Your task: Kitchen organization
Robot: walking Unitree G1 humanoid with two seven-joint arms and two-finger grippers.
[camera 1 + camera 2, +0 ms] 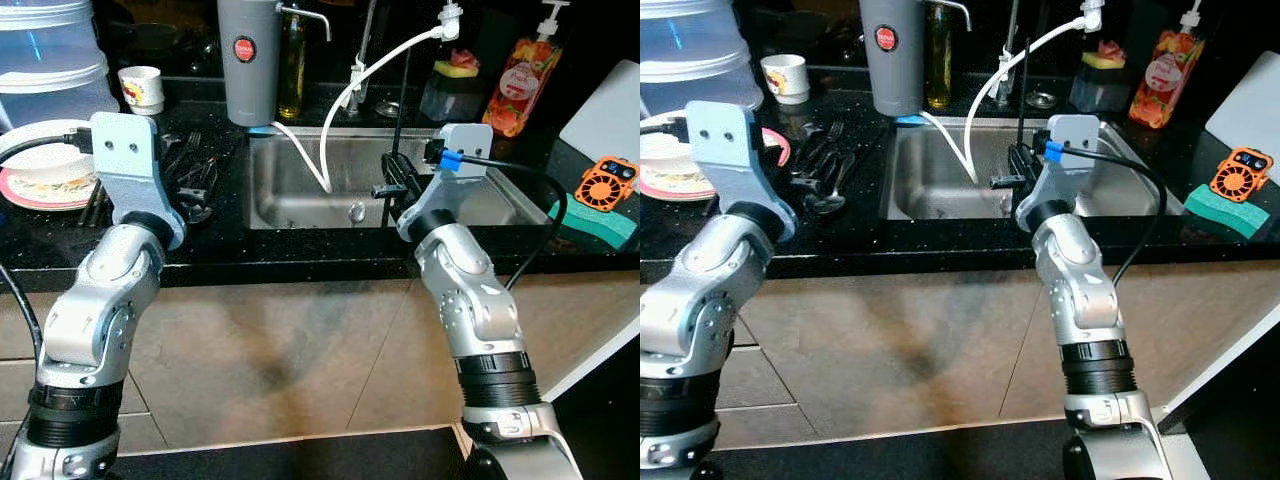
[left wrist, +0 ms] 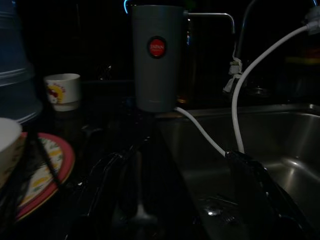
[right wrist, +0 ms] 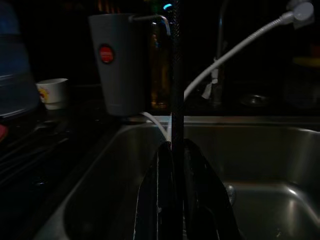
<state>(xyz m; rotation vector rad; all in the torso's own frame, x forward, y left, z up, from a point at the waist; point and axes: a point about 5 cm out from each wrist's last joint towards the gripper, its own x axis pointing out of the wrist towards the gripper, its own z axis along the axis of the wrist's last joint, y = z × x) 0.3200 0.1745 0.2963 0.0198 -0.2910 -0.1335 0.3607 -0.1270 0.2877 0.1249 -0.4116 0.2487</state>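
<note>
My right gripper (image 1: pixel 392 178) hangs over the front edge of the steel sink (image 1: pixel 300 205), shut on a thin black utensil handle (image 1: pixel 404 100) that stands upright. The right wrist view shows the two fingers (image 3: pixel 200 190) pressed against that black handle (image 3: pixel 175 75). My left gripper (image 2: pixel 140 190) hovers low over the black counter, just in front of a pile of dark cutlery (image 1: pixel 195 170), with its fingers (image 2: pixel 255 185) spread wide and nothing between them. A red-rimmed plate (image 1: pixel 40 190) carrying a white bowl lies to the left of it.
A grey filter canister (image 1: pixel 248 60) with a white hose (image 1: pixel 345 100) stands behind the sink. At back left are a small cup (image 1: pixel 142 88) and a clear plastic tub (image 1: pixel 50 50). To the right are a soap bottle (image 1: pixel 520 85), an orange fan (image 1: pixel 607 183) and a white board (image 1: pixel 610 110).
</note>
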